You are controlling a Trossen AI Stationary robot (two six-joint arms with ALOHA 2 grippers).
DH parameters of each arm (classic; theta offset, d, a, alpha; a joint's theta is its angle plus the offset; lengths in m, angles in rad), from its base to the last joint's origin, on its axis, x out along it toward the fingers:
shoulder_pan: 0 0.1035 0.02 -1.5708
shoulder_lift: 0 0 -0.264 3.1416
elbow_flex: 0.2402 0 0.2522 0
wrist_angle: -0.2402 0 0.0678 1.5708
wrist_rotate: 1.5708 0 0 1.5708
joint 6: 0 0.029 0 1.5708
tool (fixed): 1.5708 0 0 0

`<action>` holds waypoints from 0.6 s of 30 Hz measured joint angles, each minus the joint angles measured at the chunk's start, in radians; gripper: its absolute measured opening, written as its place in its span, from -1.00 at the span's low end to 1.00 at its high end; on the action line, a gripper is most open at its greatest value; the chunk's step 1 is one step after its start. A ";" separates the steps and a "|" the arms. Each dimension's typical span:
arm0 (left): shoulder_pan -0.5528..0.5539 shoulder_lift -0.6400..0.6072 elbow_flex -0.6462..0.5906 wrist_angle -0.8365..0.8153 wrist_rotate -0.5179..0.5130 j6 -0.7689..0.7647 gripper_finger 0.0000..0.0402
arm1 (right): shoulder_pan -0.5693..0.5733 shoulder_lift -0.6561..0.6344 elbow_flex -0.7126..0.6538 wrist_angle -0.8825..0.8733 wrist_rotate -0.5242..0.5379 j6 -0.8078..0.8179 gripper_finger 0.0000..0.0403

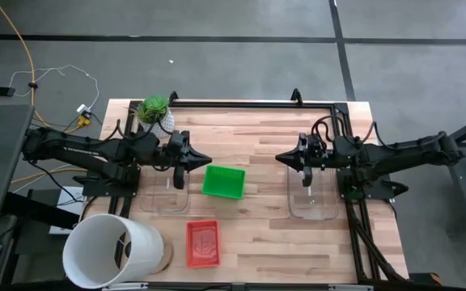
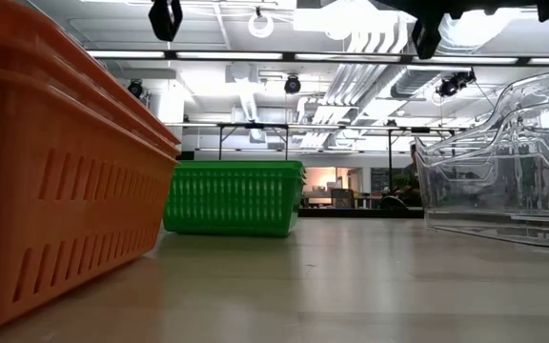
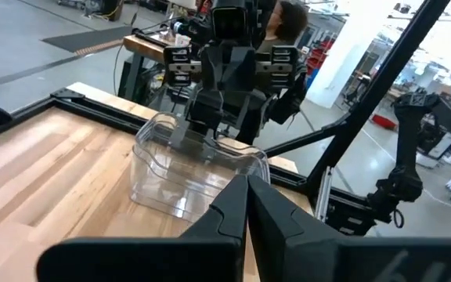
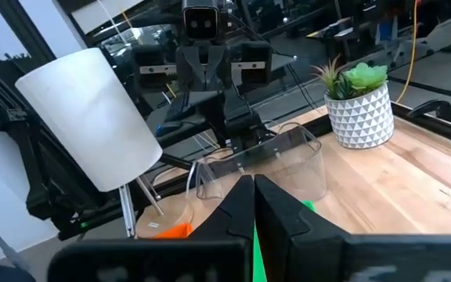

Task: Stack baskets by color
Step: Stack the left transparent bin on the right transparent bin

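A green basket (image 1: pixel 223 181) sits flat on the wooden table (image 1: pixel 257 137) near its middle. A red basket (image 1: pixel 202 242) rests at the near edge; it fills the left of the low view (image 2: pixel 55 191), with the green basket (image 2: pixel 234 197) behind it. One clear basket (image 1: pixel 164 194) stands under the left arm and another clear basket (image 1: pixel 312 198) under the right arm. My left gripper (image 1: pixel 203 159) hovers shut above the table, pointing level toward the right. My right gripper (image 1: pixel 281 156) hovers shut, facing it. Each wrist view shows its own shut fingers (image 3: pixel 247 192) (image 4: pixel 253 188).
A lamp with a white cylindrical shade stands at the near left corner. A small potted plant (image 1: pixel 156 113) stands at the far left. A black frame (image 1: pixel 241 103) runs along the table's far edge and sides. Bare wood lies between the two grippers.
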 joint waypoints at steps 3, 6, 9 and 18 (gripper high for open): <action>0.001 0.000 0.006 -0.015 -0.002 -0.089 -1.00 | 0.000 0.000 0.000 -0.001 0.000 0.007 -1.00; 0.007 0.001 0.066 -0.148 -0.003 -0.144 -0.94 | 0.000 0.000 0.000 -0.012 0.003 0.008 -1.00; 0.005 0.020 0.165 -0.389 -0.037 -0.171 -0.83 | 0.000 0.000 0.000 -0.020 0.004 0.016 -1.00; -0.035 0.096 0.270 -0.971 -0.258 -0.466 -0.31 | 0.000 0.000 0.000 -0.039 0.005 0.023 -1.00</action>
